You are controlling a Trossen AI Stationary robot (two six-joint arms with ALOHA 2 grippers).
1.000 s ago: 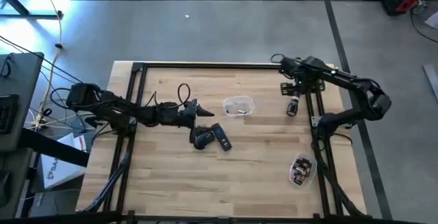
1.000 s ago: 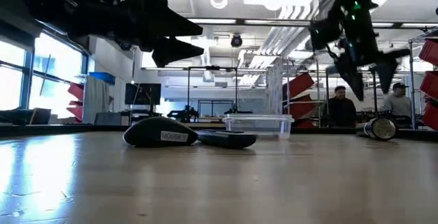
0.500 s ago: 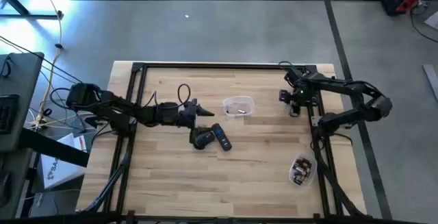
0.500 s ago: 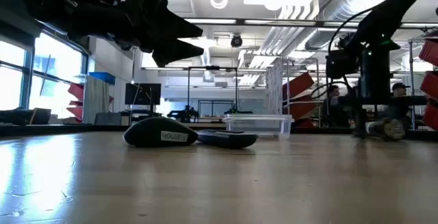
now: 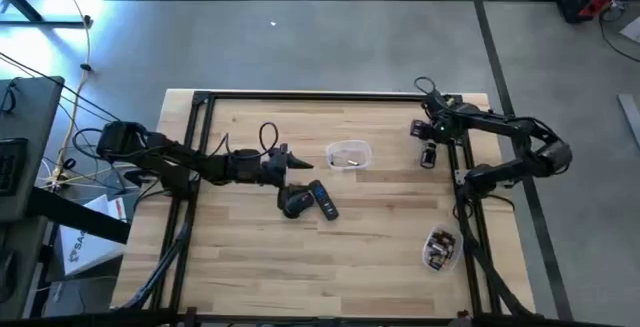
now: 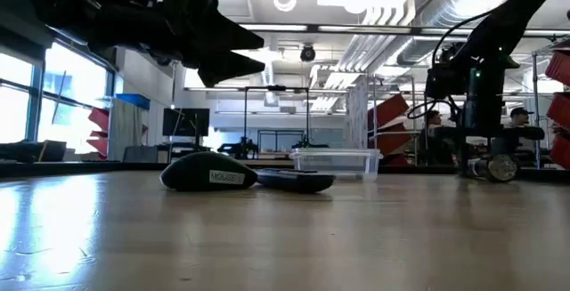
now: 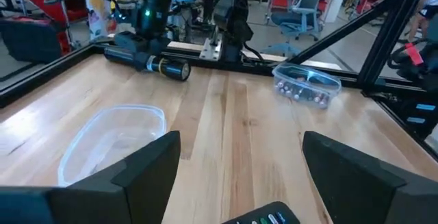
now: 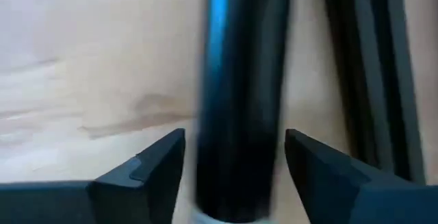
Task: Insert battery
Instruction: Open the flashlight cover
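A wooden counter framed by dark rails carries the scene, with the right end effector lowered at the far right corner over a black flashlight that lies on the boards beside the frame rail; in the right wrist view its two dark fingers stand apart on either side of the flashlight's black barrel, not closed on it, and the low view shows the cylinder resting on the counter beneath that arm. The left end effector hovers above the middle of the counter, its fingers spread wide and holding nothing, pointed toward an empty clear plastic container that sits just beyond it. Just in front of the left end effector lie a black computer mouse and a dark remote control, side by side and touching or nearly so; the low view shows a white label on the mouse. A second clear container holding small mixed items sits near the right edge toward the front of the counter, well apart from both arms. No loose battery can be made out on the counter. People are visible in the workshop behind the counter
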